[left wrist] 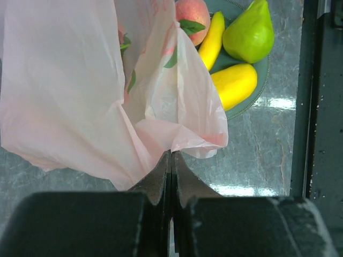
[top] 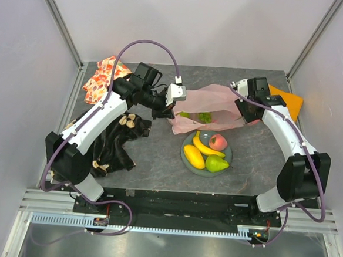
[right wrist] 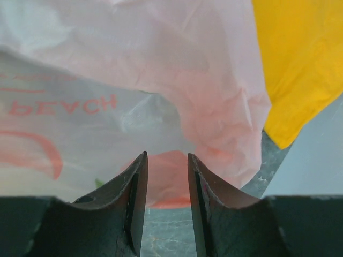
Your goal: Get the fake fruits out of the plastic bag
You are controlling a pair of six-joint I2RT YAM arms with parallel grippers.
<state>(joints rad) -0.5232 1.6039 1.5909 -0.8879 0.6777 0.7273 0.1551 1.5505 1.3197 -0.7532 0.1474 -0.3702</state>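
Pink translucent plastic bag [top: 211,105] lies crumpled on the table [top: 157,163], toward the far edge, stretched between the two arms. Left claw [left wrist: 171,155] is pinched fully closed on a fold of the bag's left edge; the film is clamped between the fingers. Right claw [right wrist: 167,155] sits at the bag's right end with its jaws parted by a moderate gap. Pink film fills the view beyond the gap, but contact with the pads is unclear from this angle.

Green grapes [top: 205,116] show through the bag, still inside. Just nearer, at mid-table, a grey-green plate [top: 184,156] carries banana [top: 204,145], mango [top: 194,156], pear [top: 216,163] and peach [top: 218,142]. Orange cloth [top: 288,100] lies at the far right corner and floral fabric [top: 101,79] at the far left corner.
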